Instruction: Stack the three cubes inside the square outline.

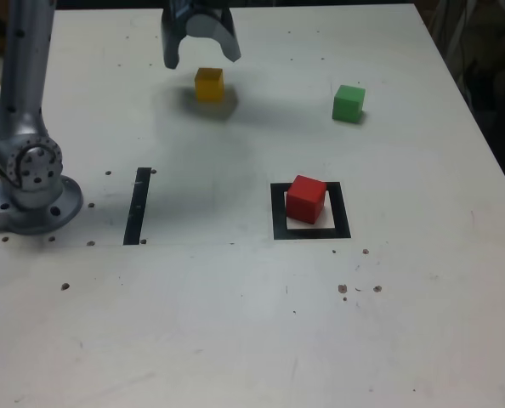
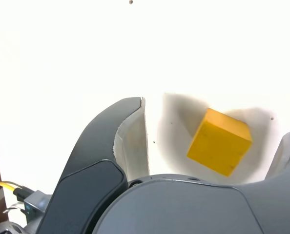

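Note:
My gripper (image 1: 203, 58) hangs open just over the yellow cube (image 1: 208, 84) at the far side of the table. In the wrist view the yellow cube (image 2: 219, 141) lies on the table between the two spread fingers (image 2: 130, 136), touching neither, and my gripper (image 2: 218, 116) holds nothing. The red cube (image 1: 305, 198) sits inside the square outline (image 1: 278, 212), near the table's middle. The green cube (image 1: 348, 103) stands alone on the table toward the exterior view's right, level with the yellow one.
A thin black strip (image 1: 138, 206) of tape lies to the exterior view's left of the outline. The arm's grey base (image 1: 31, 191) stands at the left edge. The white table (image 1: 439, 280) has small dark specks and holes.

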`<state>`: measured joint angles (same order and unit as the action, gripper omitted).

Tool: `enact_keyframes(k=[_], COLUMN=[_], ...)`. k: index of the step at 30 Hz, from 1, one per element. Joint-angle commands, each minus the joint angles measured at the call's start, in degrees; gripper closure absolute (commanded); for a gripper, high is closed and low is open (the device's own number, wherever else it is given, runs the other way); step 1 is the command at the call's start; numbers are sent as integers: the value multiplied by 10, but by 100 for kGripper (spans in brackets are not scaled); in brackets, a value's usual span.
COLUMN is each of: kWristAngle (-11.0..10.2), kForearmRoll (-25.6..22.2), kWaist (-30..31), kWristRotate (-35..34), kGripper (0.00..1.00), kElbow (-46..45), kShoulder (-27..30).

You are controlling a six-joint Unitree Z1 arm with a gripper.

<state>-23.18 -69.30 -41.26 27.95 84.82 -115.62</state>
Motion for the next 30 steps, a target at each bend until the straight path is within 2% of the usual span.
enact_keyframes(k=[1,6,13,30], kWristAngle=[6,31,64,70], kForearmRoll=[3,15,31,52], kWaist=[0,0,-5,-18], kWristRotate=[10,42,90,130], kGripper=[5,9,20,41], kElbow=[-1,0,-4,-19], kShoulder=[-10,-28,-36,-39])
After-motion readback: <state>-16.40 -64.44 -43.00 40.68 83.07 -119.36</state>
